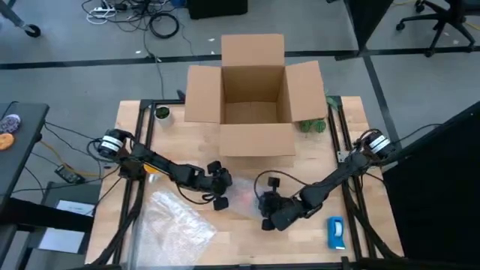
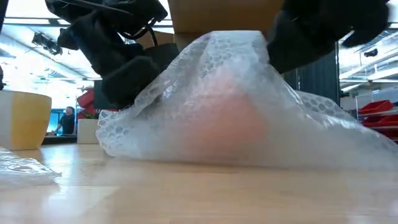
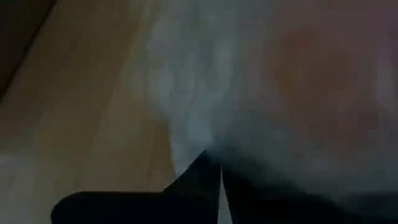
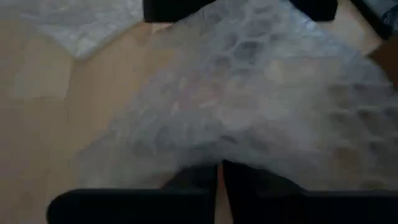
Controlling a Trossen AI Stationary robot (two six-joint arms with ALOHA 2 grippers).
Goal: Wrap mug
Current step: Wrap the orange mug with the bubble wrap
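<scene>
A sheet of clear bubble wrap [image 2: 205,93] lies tented over the mug, which shows only as an orange blur [image 2: 231,121] through it. The wrap's lower edges rest on the wooden table [image 1: 247,240]. In the high view this bundle [image 1: 244,198] sits mid-table between my two grippers. My left gripper [image 1: 222,189] is at its left side and my right gripper [image 1: 267,210] at its right, each shut on the wrap. The mug's rim and handle are hidden. My left gripper pinches a gathered part of the bubble wrap [image 3: 208,146] between its two shut fingers, coming from the table's left and slanting down. The wrap rises over the mug from there; one layer or several, I cannot tell. My right gripper pinches the bubble wrap on the bundle's right side [image 4: 217,152] between its two shut fingers, coming from the table's right and slanting down. The sheet spreads away from the fingers over the mug, with its edge on the table.
An open cardboard box [image 1: 253,90] stands at the far middle. A second loose sheet of bubble wrap [image 1: 176,223] lies near left. A flat blue-and-white object [image 1: 336,232] lies near right. Small green things [image 1: 162,114] [image 1: 315,124] flank the box.
</scene>
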